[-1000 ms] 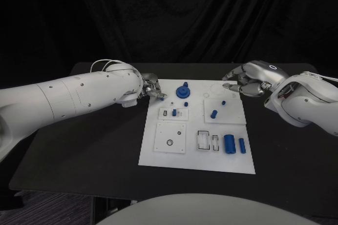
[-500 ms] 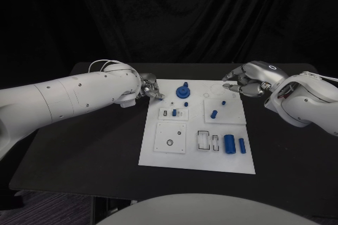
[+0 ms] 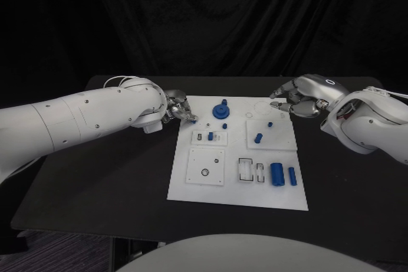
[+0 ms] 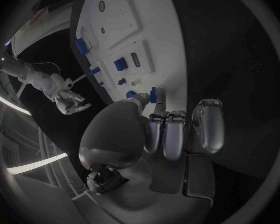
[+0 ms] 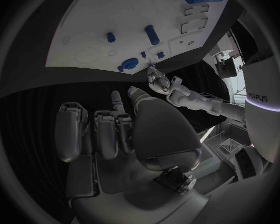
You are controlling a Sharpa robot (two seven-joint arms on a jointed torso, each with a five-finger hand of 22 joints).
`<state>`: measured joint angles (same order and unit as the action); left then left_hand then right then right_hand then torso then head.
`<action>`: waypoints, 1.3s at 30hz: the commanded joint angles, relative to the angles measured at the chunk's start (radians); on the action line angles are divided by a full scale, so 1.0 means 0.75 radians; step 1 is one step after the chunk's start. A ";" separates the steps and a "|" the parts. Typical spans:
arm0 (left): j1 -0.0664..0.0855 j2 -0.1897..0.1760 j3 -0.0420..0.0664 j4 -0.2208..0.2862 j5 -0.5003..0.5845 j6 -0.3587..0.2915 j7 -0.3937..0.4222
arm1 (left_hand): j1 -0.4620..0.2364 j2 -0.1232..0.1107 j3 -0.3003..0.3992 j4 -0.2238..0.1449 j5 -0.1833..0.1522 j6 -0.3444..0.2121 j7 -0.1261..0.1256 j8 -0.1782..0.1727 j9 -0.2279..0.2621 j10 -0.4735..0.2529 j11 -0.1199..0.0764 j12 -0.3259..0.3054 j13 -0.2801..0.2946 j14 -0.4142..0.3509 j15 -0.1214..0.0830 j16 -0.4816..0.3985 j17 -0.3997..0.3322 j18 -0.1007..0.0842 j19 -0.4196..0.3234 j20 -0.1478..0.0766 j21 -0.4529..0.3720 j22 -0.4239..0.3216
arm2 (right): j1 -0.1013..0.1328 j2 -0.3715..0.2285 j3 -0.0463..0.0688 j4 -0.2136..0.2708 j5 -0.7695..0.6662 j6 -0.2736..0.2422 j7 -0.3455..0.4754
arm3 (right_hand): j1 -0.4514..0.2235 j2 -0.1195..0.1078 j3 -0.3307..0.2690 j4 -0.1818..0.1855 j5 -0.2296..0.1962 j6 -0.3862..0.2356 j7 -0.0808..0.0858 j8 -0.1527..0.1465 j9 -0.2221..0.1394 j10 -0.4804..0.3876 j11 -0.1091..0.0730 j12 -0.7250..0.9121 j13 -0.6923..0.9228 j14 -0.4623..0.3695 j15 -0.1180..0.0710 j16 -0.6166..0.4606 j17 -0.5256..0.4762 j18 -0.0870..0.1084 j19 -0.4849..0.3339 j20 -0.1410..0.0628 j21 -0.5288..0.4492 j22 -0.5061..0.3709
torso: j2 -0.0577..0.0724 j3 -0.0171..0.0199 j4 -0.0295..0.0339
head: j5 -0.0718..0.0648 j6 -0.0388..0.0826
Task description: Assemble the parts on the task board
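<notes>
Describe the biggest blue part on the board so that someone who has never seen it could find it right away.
Start at the white task board in the middle of the black table. Go to its near right corner, where two blue cylinders lie side by side. The big blue cylinder is the thicker one, left of the slimmer rod.

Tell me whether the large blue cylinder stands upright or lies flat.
Flat: the large blue cylinder lies on its side on the task board.

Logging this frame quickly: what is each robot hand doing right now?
Left hand: pinching a small blue part at the task board edge.
Right hand: fingers curled, holding nothing.
</notes>
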<state>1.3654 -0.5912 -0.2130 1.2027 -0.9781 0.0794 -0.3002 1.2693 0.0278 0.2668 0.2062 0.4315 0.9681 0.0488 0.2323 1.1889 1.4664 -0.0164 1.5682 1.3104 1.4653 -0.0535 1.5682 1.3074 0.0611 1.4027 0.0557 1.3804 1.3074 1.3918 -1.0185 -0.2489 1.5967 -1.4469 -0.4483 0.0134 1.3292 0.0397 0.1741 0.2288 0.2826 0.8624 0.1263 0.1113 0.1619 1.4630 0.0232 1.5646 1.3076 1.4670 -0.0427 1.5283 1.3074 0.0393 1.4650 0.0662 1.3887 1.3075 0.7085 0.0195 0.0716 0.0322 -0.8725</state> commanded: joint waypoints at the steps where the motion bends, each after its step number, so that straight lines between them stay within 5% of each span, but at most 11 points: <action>1: -0.003 -0.017 0.001 0.029 0.129 -0.036 0.030 | -0.006 -0.020 0.021 -0.004 0.007 0.027 -0.012 0.014 0.004 0.139 -0.009 0.003 0.347 0.141 -0.013 0.003 0.351 -0.004 0.001 -0.005 -0.007 0.211 | -0.003 -0.003 0.001 0.004 -0.004 0.014 -0.031 | 0.014 -0.002 0.010 0.000 0.009 0.009 -0.002 -0.009 -0.002 0.124 0.007 -0.009 0.334 0.120 0.007 -0.007 0.302 0.010 0.016 0.008 -0.004 0.268 | 0.001 0.0003 0.0006 | -0.002 0.000; 12: -0.003 -0.131 0.001 0.211 0.162 -0.112 0.017 | -0.022 -0.030 0.046 -0.002 0.012 0.042 -0.015 0.018 0.007 0.139 -0.012 0.003 0.347 0.141 -0.015 0.003 0.351 -0.004 0.003 -0.008 -0.006 0.214 | -0.003 -0.018 0.001 0.012 -0.004 0.028 -0.046 | 0.016 -0.001 0.012 -0.002 0.010 0.010 -0.002 -0.009 -0.003 0.120 0.007 -0.012 0.331 0.118 0.007 -0.012 0.298 0.011 0.014 0.008 -0.008 0.267 | 0.002 0.0001 0.0012 | 0.005 0.000; 20: -0.003 -0.170 0.001 0.292 0.160 -0.126 -0.008 | -0.032 -0.032 0.053 0.003 0.010 0.045 -0.014 0.018 0.008 0.139 -0.012 0.003 0.347 0.141 -0.016 0.003 0.351 -0.004 0.003 -0.008 -0.007 0.214 | -0.003 -0.018 0.001 0.014 -0.004 0.034 -0.049 | 0.016 -0.001 0.014 -0.002 0.011 0.010 -0.002 -0.010 -0.004 0.117 0.007 -0.014 0.329 0.117 0.007 -0.018 0.293 0.012 0.011 0.009 -0.015 0.264 | 0.001 -0.0001 0.0026 | 0.009 0.000; 39: -0.064 -0.178 0.001 0.332 0.022 -0.157 -0.045 | -0.052 -0.032 0.066 0.015 0.017 0.046 -0.014 0.015 0.009 0.139 -0.012 0.003 0.347 0.141 -0.016 0.003 0.351 -0.005 0.006 -0.009 -0.005 0.217 | -0.003 -0.020 0.001 0.013 -0.004 0.037 -0.051 | 0.017 -0.001 0.017 -0.005 0.011 0.010 -0.002 -0.010 -0.005 0.113 0.007 -0.017 0.326 0.114 0.007 -0.026 0.288 0.014 0.008 0.009 -0.021 0.262 | 0.000 0.0000 0.0004 | 0.009 0.000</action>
<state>1.3201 -0.7273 -0.2133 1.4502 -0.9366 -0.0273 -0.3293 1.2401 0.0072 0.3111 0.2179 0.4383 0.9889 0.0480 0.2401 1.1945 1.4663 -0.0163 1.5682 1.3104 1.4651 -0.0608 1.5682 1.3074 0.0611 1.4067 0.0519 1.3805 1.3074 1.3917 -1.0319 -0.2489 1.6050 -1.4469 -0.4259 -0.0074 1.3290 0.0395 0.1837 0.2248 0.2862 0.8624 0.1263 0.1076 0.1592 1.4630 0.0232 1.5559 1.3076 1.4670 -0.0427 1.5126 1.3074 0.0394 1.4651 0.0662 1.3765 1.3074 0.7092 0.0189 0.0722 0.0389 -0.8725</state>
